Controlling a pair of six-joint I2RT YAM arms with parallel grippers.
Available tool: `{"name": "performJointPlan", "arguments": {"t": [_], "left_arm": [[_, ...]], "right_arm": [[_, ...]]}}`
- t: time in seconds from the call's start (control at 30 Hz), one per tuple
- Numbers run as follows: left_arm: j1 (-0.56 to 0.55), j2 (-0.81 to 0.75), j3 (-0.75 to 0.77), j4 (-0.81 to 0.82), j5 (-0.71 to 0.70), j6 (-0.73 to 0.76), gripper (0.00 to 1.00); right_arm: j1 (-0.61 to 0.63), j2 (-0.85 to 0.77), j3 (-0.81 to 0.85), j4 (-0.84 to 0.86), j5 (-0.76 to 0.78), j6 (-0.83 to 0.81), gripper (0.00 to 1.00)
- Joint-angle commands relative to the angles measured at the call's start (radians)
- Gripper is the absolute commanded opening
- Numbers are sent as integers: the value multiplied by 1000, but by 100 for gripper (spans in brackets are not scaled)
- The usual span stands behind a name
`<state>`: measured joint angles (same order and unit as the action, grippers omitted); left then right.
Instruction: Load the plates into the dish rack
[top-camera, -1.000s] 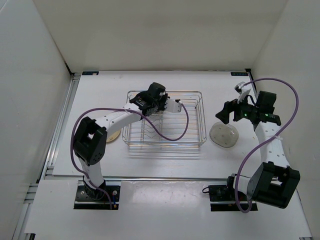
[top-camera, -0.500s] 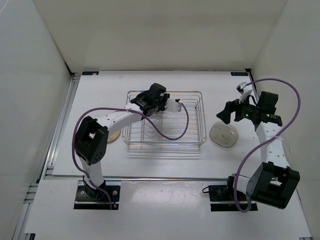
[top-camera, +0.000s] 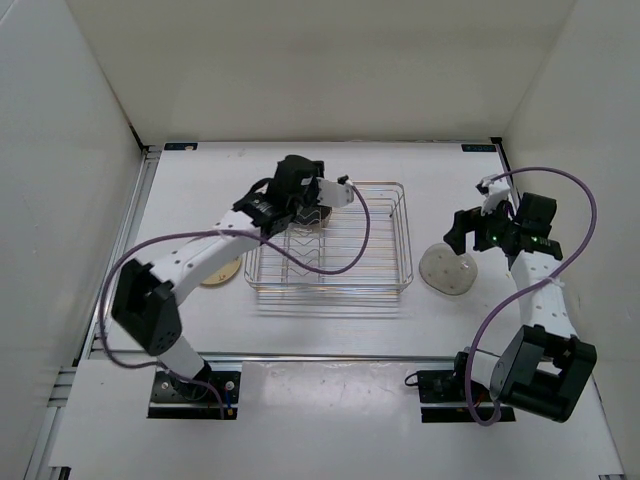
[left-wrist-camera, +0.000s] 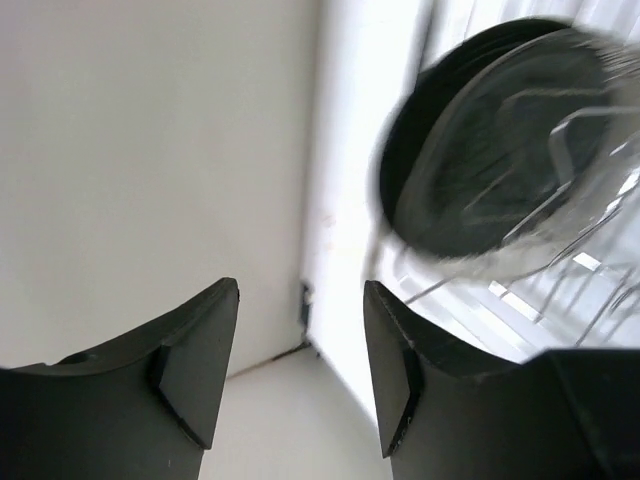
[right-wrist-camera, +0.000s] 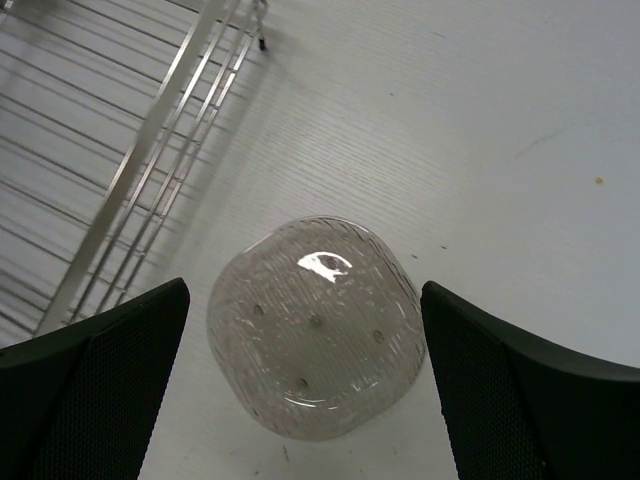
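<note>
Under the wide-open right gripper (right-wrist-camera: 305, 300) lies a ribbed translucent plate (right-wrist-camera: 315, 340), left gripper (left-wrist-camera: 300, 300) parted and empty.

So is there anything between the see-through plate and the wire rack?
Nothing, just bare white table between the see-through plate and the wire rack; the right wrist view shows it.
</note>
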<state>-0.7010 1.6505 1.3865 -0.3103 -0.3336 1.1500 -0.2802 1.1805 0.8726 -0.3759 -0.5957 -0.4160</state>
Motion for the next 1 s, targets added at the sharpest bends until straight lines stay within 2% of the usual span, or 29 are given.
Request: {"name": "performJointPlan", "arguments": {"t": [0.0,0.1,0.17,0.23,0.27,0.37,0.43,0.47,0.6,0.73,0.97], "left_arm": [[-9,-213,-20,13,-94,-33,66],[76,-328,-69,13,-127,-119,74],[135,-382,-114,2,-140,-234,80],[222,-466,-156,-13,-140,-318,82],[251,-495,-185,-35,-122,-414,82],[379,-604,-240,-119,-18,-586,84],[443,-645,-300,-151,34,-666,84],[501,-693,-329,-151,104,-729,84],[596,-750,-505,-161,200,-828,84],[676,-785,-592,-161,287,-868,84],[784,-775,-601,-170,456,-877,85]], "right_arm": [[-4,-18,-17,90,138,-20,100],[-4,4,-29,135,293,-10,100],[-25,66,11,120,323,-20,100],[-71,128,57,33,234,-20,100],[-86,187,95,3,197,-20,100],[-108,264,108,-46,126,-39,88],[-108,284,108,-57,105,-75,87],[-120,300,95,-57,88,-90,87],[-154,347,85,-95,14,-176,87],[-185,370,85,-170,-24,-265,87],[-252,468,121,-267,-104,-372,84]]}}
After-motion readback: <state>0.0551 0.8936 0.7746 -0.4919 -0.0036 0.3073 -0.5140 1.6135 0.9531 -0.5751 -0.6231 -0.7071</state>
